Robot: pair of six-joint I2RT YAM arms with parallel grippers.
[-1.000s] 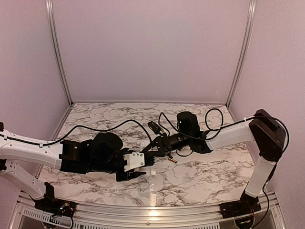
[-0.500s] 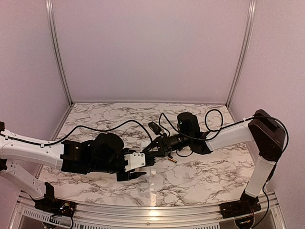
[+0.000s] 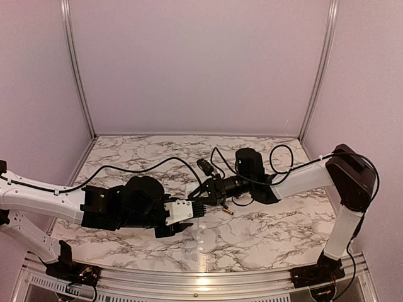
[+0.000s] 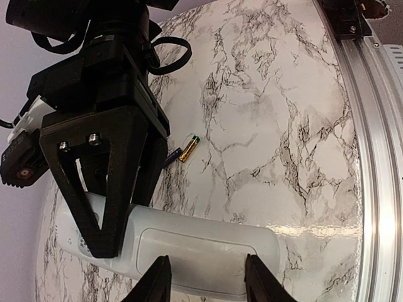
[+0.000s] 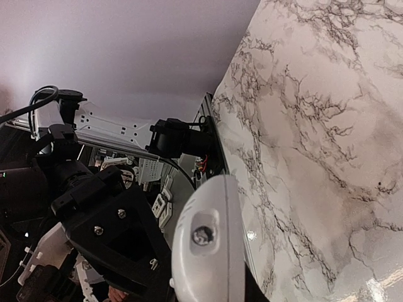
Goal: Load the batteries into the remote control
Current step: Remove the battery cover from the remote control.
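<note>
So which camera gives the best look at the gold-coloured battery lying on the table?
The left wrist view: the battery lies unobstructed on the marble table, with its gold body and darker end clear. The top view shows only a tiny speck of it. The right wrist view does not show it.

Both look the same from up top: the left arm (image 3: 38, 195) and right arm (image 3: 302, 179) are white tube links with chunky black joint housings, and thin black cables (image 3: 135, 167) loop off them. Up close my right gripper (image 4: 104, 244) is matte black — long tapered fingers (image 4: 70, 189) with two silver screws (image 4: 94, 138) at the root — while the left gripper (image 4: 206, 280) has a white block (image 3: 179, 211) behind it.
</note>
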